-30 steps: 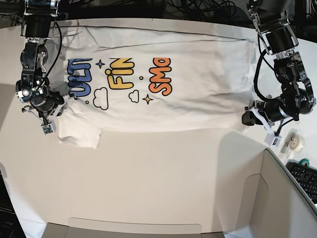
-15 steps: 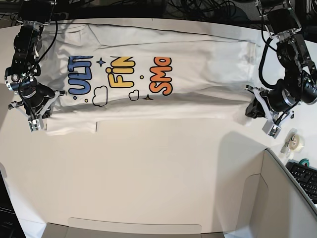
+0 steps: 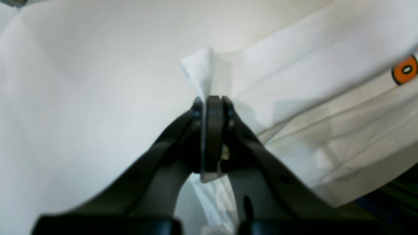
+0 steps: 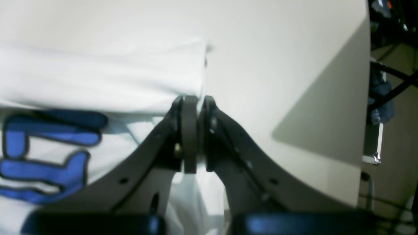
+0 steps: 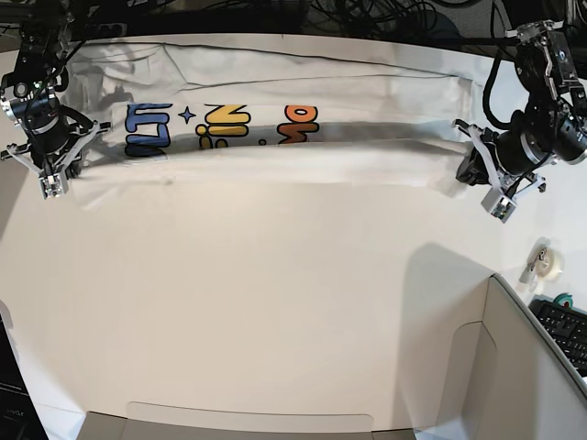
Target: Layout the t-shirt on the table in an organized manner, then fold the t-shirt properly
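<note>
Between both claws, t-shirt (image 5: 275,147) edge pinched

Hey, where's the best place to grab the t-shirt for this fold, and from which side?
Grip the t-shirt at the two ends of its lifted near edge, coming in from above. That edge runs straight across the table, and the left claw and right claw are already shut on it there.

place: robotics lab | cues: cable tangle (image 5: 367,14); keyboard (image 5: 564,330); tape roll (image 5: 548,263); white table (image 5: 275,302)
</note>
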